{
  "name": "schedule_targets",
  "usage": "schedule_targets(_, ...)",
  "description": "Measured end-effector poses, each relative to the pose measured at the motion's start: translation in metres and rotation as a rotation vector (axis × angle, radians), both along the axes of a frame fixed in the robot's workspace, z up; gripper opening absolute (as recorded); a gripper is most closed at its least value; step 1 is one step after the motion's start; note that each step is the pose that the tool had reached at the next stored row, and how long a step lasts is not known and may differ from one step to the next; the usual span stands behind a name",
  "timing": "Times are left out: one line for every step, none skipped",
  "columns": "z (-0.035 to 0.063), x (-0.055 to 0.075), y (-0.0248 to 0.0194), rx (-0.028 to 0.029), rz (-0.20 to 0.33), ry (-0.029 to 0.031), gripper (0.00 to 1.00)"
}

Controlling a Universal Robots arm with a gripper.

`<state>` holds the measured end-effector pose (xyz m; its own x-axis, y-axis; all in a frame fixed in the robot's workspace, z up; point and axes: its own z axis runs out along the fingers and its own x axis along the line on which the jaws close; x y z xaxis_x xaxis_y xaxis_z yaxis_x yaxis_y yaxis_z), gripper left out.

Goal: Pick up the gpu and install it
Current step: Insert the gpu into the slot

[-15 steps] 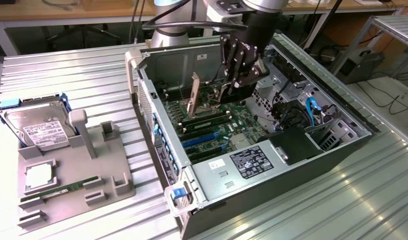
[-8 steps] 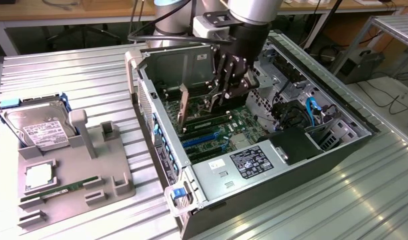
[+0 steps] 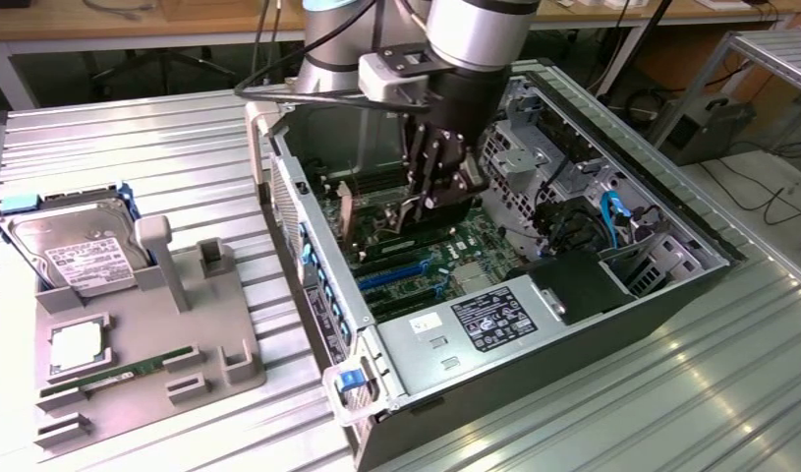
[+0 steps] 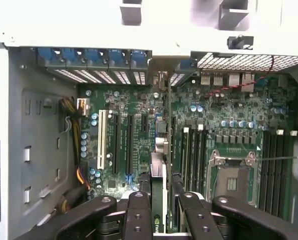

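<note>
Ribbed metal tabletop point(image 3: 138, 138) carries the whole set-up, with wooden benches and cables behind it. Largest object on it: an open computer case point(image 3: 414, 393) lying on its side, its green motherboard point(image 4: 138, 145) exposed. Robot arm point(image 3: 473, 34), grey and black, reaches down into the case from above. Beside the case, toward the exterior view's left, a grey parts holder point(image 3: 177, 285) rests on the tabletop; a silver hard drive point(image 3: 79, 258) with a white label stands upright in it, and a narrow green memory stick point(image 3: 105, 379) lies flat in a slot on the side of the holder farther from the benches. Inside the case, a silver-grey power supply point(image 3: 498, 317) with a black label sits at the end nearest the exterior camera, and blue slot clips point(image 4: 93, 57) line the case's rear wall. Gripper point(image 4: 159, 197) hangs low over the motherboard, its black fingers point(image 4: 137, 215) pinching the gpu point(image 4: 158, 200) edge-on between them. The gpu stands upright over the motherboard's long expansion slots point(image 4: 121, 142), running toward the rear wall; whether it is seated in a slot cannot be told
</note>
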<state>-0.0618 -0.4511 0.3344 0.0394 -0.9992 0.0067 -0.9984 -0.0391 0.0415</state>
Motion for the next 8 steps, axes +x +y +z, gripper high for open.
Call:
schedule_targets(-0.0018,0.000,0.0000,0.0000,0.000,0.0000,0.26)
schedule_targets(-0.0037,0.000,-0.0001,0.0001,0.000,0.0000,0.26)
schedule_targets(-0.0057,0.000,-0.0002,0.0000,0.000,0.0000,0.26)
schedule_targets(-0.0074,0.000,-0.0003,-0.0002,0.000,0.0001,0.26)
schedule_targets(-0.0096,0.000,-0.0005,-0.0001,0.000,0.0001,0.26)
schedule_targets(-0.0130,0.000,-0.0007,0.0000,0.000,0.0000,0.26)
schedule_targets(-0.0151,0.000,-0.0008,0.0000,-0.001,0.0000,0.26)
schedule_targets(-0.0170,0.000,-0.0010,-0.0001,-0.001,0.0000,0.26)
